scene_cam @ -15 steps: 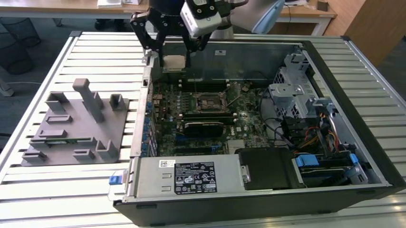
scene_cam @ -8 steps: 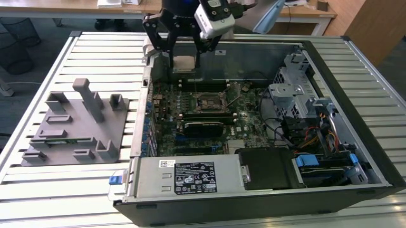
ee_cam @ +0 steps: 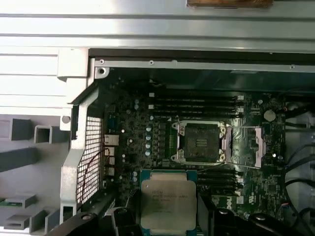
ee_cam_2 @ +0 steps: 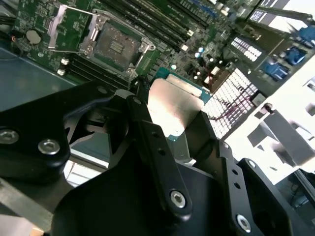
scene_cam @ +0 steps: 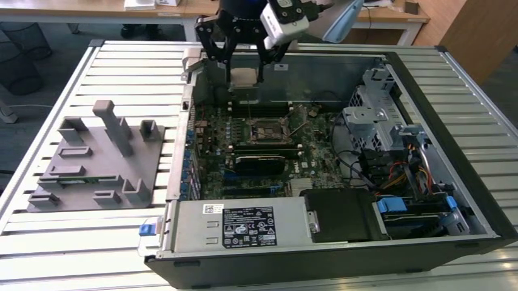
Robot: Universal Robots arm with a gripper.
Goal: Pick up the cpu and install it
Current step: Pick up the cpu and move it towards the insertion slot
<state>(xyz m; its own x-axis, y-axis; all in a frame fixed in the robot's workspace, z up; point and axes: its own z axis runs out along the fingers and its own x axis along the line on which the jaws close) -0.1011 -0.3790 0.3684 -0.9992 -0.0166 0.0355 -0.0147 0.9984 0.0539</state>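
Jaws clamped on two edges of the cpu (ee_cam: 168, 199) hold it flat, above and just beside the open socket (ee_cam: 201, 142).

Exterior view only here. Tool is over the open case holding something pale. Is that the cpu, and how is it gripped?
Observer: Yes. In the first wrist view the tool clamps the cpu by two opposite edges, with the metal lid facing that camera.
Operator: Socket state?
Observer: The socket is empty, and its retention frame is swung open and stands tilted up beside it.
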